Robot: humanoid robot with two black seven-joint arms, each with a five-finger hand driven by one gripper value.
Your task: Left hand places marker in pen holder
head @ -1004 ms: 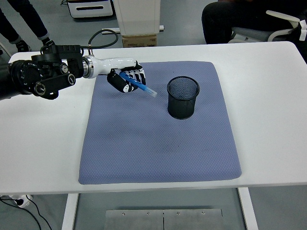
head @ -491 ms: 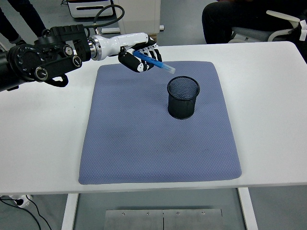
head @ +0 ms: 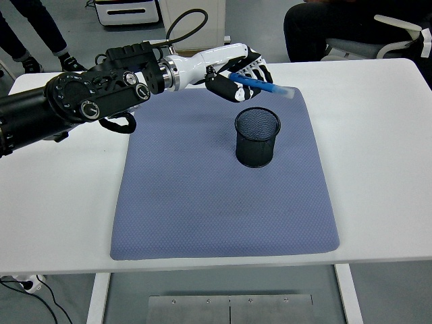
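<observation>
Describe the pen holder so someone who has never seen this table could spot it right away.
Start at the blue-grey mat that covers the middle of the white table. On the mat's far right part stands the pen holder, an upright black mesh cup, open at the top. It is the only thing standing on the mat.

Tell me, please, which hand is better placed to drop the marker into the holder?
The left. The left hand already grips the marker and hovers just beyond the holder, with the marker's tip pointing right, out past its right side. The right hand is not in view, so it would have farther to come.
</observation>
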